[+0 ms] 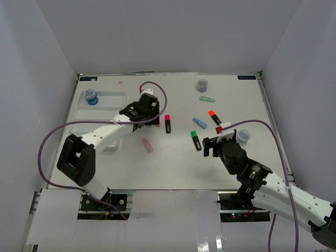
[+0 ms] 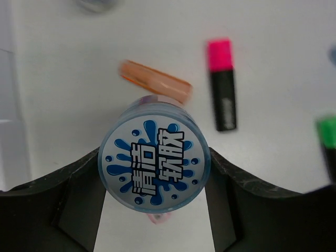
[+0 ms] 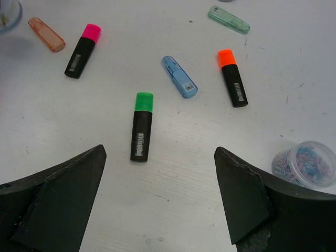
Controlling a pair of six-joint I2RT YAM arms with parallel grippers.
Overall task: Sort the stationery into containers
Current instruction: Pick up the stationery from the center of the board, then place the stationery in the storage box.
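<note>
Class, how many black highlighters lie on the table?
3. The pink-capped highlighter lies leftmost, the green-capped highlighter in the middle, nearest us, the orange-capped highlighter rightmost. More may be hidden.

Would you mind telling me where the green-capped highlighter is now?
The green-capped highlighter lies right of centre in the top view, just left of the right gripper, with the blue marker just beyond it.

Your left arm (image 1: 102, 134) stretched forward, wrist pitched down, left claw (image 2: 155, 155) clamped on blue jar (image 2: 152, 170) from both sides, your right arm (image 1: 273, 186) bent inward, right claw (image 3: 160, 151) spread wide, empty
</note>
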